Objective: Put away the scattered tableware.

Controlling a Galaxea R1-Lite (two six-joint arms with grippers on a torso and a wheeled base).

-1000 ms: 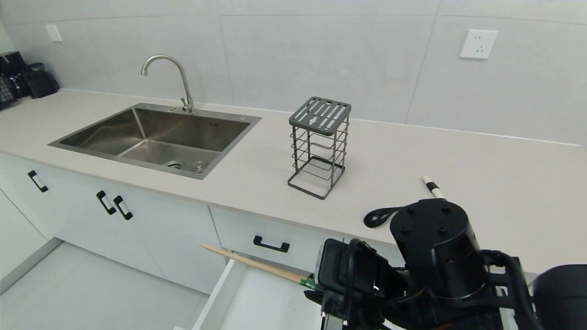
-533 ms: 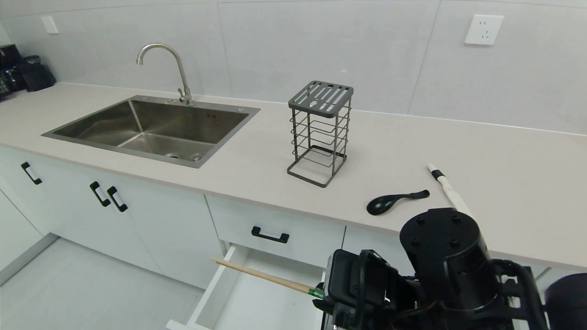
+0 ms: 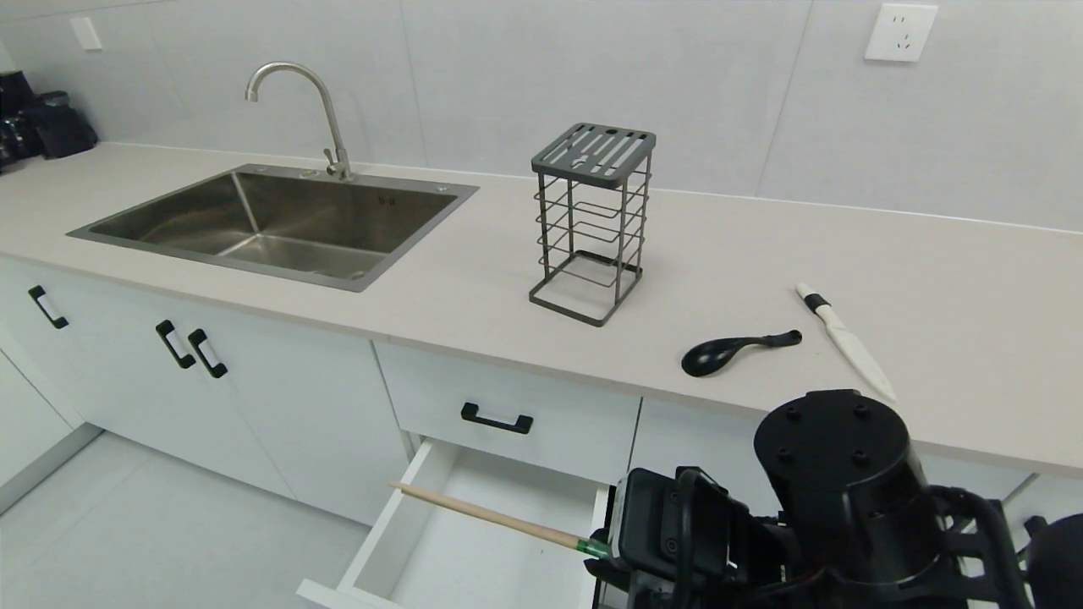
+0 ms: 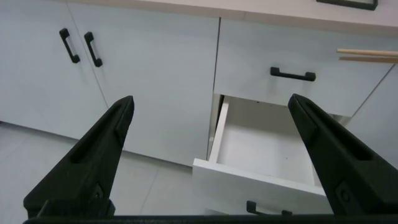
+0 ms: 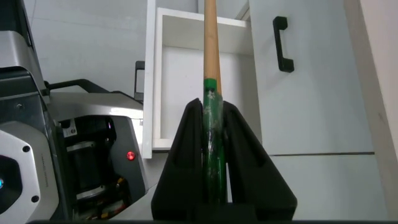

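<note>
pale stone-look surface (image 3: 474,288) along the tiled wall, biggest thing going, carrying whatever tableware isn't put away yet. steel sink (image 3: 338,211) set into it over on the left, not part of this job by the look of it. below the front edge, white drawer (image 3: 474,567) pulled well out, presumably as the drop-off spot for the cutlery.

dark wire rack (image 3: 594,154) standing upright mid-surface, slotted plate on top. probably meant for the knife, blade down through a slot.

left gripper (image 4: 211,102) down low facing the cabinet fronts and the drawer, spread wide apart, holding nothing, touching nothing. parked out of the way, most likely.

right gripper (image 5: 212,109) pinched tight on the green-banded end of the wooden chopsticks (image 3: 491,514), long part sticking out level toward the left, right above the open drawer. grabbed by the very end, guessing to leave room for lowering the length in without clipping the drawer front. next bit, at a guess: ease down, then let go.

white knife (image 3: 846,342) with a black band lying flat near the right front of the surface, black spoon (image 3: 719,355) just beside it, not touching. both loose, waiting their turn.
</note>
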